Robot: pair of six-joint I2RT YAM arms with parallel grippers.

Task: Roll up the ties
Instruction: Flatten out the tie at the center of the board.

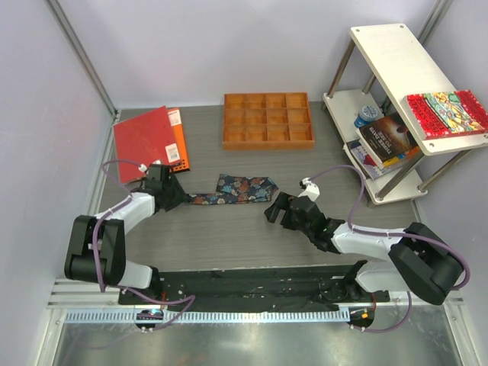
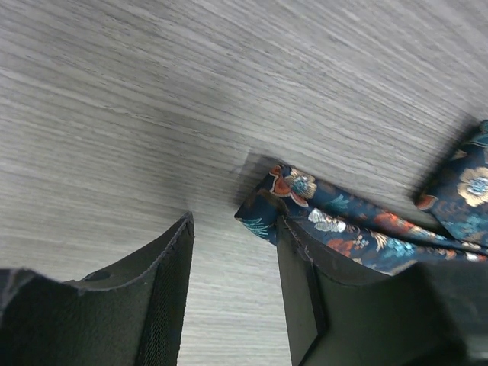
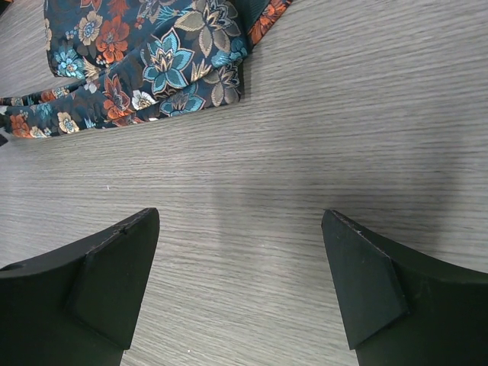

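The tie (image 1: pixel 236 189) lies flat in the middle of the table, dark navy with orange, teal and white flowers, its wider part bunched on the right. My left gripper (image 1: pixel 180 195) sits low at the tie's narrow left end. In the left wrist view that gripper (image 2: pixel 235 221) is open, with bare table between the fingers (image 2: pixel 164 290); the tie's narrow end (image 2: pixel 320 210) lies just past the right finger's tip. My right gripper (image 1: pixel 273 210) hovers near the tie's right end. It (image 3: pixel 240 216) stands wide open over bare table, short of the tie (image 3: pixel 152 53).
A wooden compartment tray (image 1: pixel 268 120) stands at the back centre. A red book on an orange notebook (image 1: pixel 149 137) lies at the back left, close to the left arm. A white shelf unit (image 1: pixel 396 69) with books stands at the right.
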